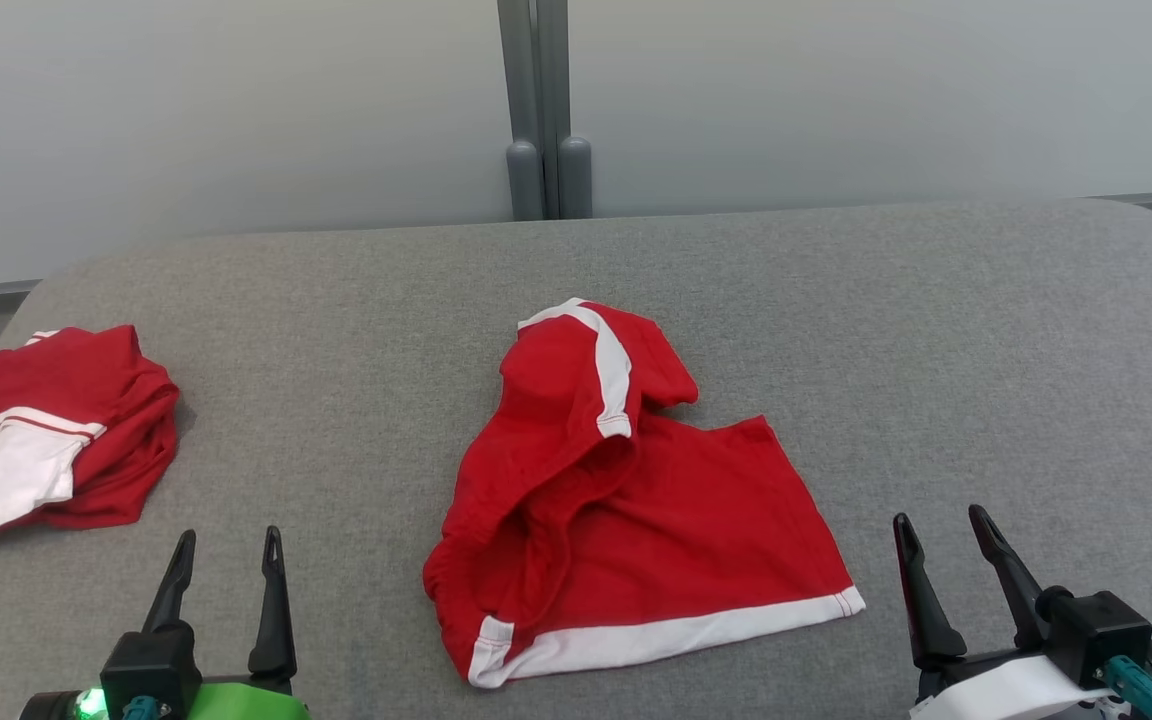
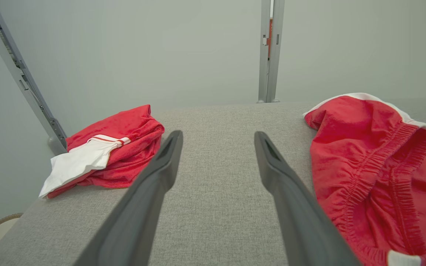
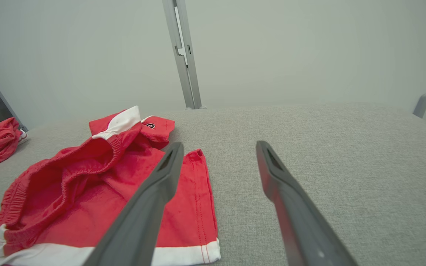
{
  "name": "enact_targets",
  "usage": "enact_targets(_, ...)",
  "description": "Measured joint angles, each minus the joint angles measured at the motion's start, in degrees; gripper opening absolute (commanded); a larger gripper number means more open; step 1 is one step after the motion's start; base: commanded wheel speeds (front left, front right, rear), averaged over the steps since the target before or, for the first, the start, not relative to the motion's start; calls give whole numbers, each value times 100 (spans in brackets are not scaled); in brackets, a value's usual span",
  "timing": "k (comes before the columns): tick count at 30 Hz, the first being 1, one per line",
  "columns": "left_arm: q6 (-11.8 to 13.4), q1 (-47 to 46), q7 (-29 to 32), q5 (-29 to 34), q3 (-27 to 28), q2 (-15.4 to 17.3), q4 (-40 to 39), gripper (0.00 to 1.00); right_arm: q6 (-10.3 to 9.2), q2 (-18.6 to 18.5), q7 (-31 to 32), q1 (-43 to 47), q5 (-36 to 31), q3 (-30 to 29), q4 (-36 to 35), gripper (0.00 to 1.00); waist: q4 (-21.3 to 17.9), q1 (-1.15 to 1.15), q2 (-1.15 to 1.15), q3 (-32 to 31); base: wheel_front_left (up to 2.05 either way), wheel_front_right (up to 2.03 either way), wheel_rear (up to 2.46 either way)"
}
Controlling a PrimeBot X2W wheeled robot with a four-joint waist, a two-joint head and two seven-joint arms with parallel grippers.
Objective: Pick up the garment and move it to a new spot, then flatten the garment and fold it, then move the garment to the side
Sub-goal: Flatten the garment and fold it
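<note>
The red shorts [image 1: 636,500] lie crumpled; both grippers, left [image 1: 226,555] and right [image 1: 941,530], stand wide and empty, so picking up comes next, I think.

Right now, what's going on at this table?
Nothing is being handled. A crumpled pair of red shorts with white trim lies in the middle of the grey fabric-covered table. The left gripper and right gripper sit open at the near edge, either side of it, holding nothing. A second red-and-white garment lies bundled at the left end.
</note>
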Motion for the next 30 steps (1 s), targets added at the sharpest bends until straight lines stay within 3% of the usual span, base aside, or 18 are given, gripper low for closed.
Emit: enact_targets(30, -125, -13, 0, 97, 13, -49, 154, 100, 0, 27, 0, -11, -45, 5, 124, 100, -30, 0, 0, -4, 0, 0, 0)
